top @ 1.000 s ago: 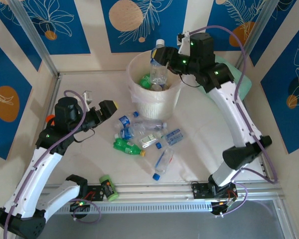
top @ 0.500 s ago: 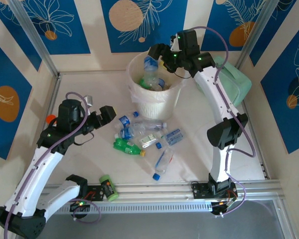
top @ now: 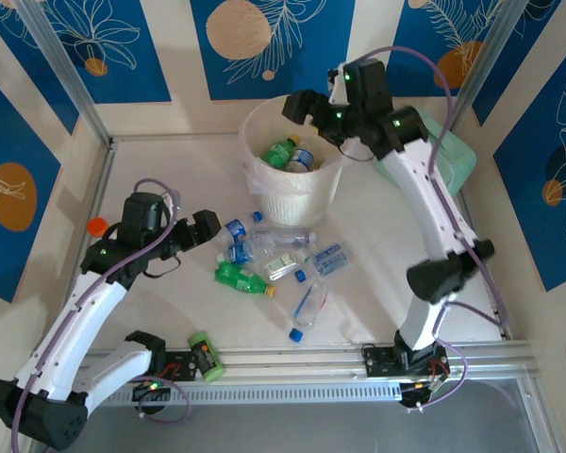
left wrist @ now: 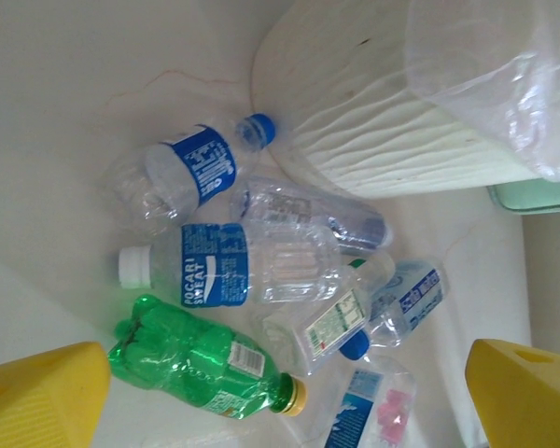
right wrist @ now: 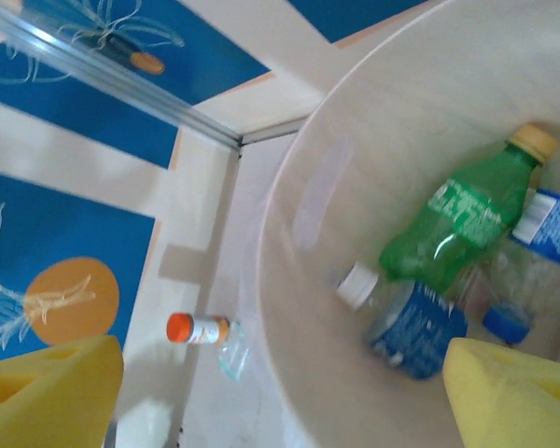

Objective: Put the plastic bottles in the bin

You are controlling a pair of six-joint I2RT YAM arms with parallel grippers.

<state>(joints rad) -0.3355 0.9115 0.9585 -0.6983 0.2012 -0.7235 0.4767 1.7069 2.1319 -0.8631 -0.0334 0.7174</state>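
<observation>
R gripper [top: 305, 106] just let go over bin [top: 253, 127]: jaws wide, empty. L gripper [top: 205, 227], jaws wide too, nearing bottles [top: 264, 260] at table [top: 382, 236] centre; several left.

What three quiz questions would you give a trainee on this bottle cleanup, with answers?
1. True or false: the right claw hangs open above the bin.
2. The green bottle lying outside the bin has which cap? A blue, B yellowish, C white.
3. What does the left claw hold?
Key: 1 true; 2 B; 3 nothing.
</observation>
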